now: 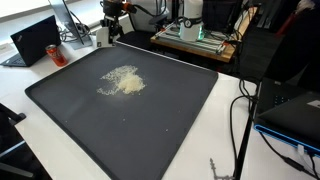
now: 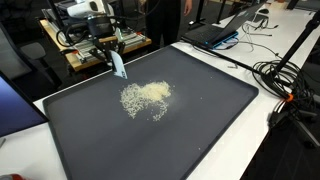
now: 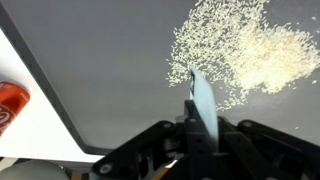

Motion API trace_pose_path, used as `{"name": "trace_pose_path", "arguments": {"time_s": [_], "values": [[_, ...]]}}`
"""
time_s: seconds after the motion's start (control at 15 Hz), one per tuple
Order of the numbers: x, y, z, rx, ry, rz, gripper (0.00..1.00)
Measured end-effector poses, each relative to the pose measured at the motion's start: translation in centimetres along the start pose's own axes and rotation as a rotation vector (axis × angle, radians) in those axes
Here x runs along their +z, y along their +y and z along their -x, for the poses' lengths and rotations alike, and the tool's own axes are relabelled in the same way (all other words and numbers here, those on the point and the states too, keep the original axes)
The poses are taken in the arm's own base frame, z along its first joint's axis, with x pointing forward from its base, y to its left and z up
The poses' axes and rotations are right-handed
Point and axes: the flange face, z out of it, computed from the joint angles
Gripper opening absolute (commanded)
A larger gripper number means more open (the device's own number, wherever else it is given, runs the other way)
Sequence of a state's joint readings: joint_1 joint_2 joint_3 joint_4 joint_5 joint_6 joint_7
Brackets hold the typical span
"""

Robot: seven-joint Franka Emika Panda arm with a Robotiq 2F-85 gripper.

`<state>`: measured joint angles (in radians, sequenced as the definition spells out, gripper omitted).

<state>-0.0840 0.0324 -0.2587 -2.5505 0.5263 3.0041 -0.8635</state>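
Observation:
My gripper (image 3: pixel 200 128) is shut on a flat pale blue scraper (image 3: pixel 200 98), which sticks out edge-on from between the jaws. The blade's tip hovers at the near edge of a scattered pile of small pale grains (image 3: pixel 250 50). In an exterior view the gripper (image 2: pixel 108 47) hangs over the far left corner of a big black mat (image 2: pixel 210 120), the blue scraper (image 2: pixel 118 66) pointing down beside the grain pile (image 2: pixel 147 97). The grain pile (image 1: pixel 121 82) also shows on the mat (image 1: pixel 170 120) from the opposite side. Whether the blade touches the mat is unclear.
A red can (image 3: pixel 9 106) stands on the white table just off the mat's edge. Laptops (image 1: pixel 35 40) (image 2: pixel 215 32) sit on the table beside the mat. Black cables (image 2: pixel 285 75) (image 1: pixel 243 115) trail along one side. A wooden bench with equipment (image 1: pixel 195 35) stands behind.

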Motion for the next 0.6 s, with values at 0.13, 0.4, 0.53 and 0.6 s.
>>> {"name": "trace_pose_path", "arguments": {"time_s": [0.13,0.4,0.53,0.6], "values": [[0.2,-1.6,-0.1,-0.106,-0.022,0.01,0.01],[-0.3,-3.5,-0.7,-0.287,-0.072,0.004,0.04],[-0.9,-3.7,-1.0,-0.303,-0.071,-0.002,0.04],[-1.1,-3.8,-1.0,-0.304,-0.07,-0.003,0.01]]}}
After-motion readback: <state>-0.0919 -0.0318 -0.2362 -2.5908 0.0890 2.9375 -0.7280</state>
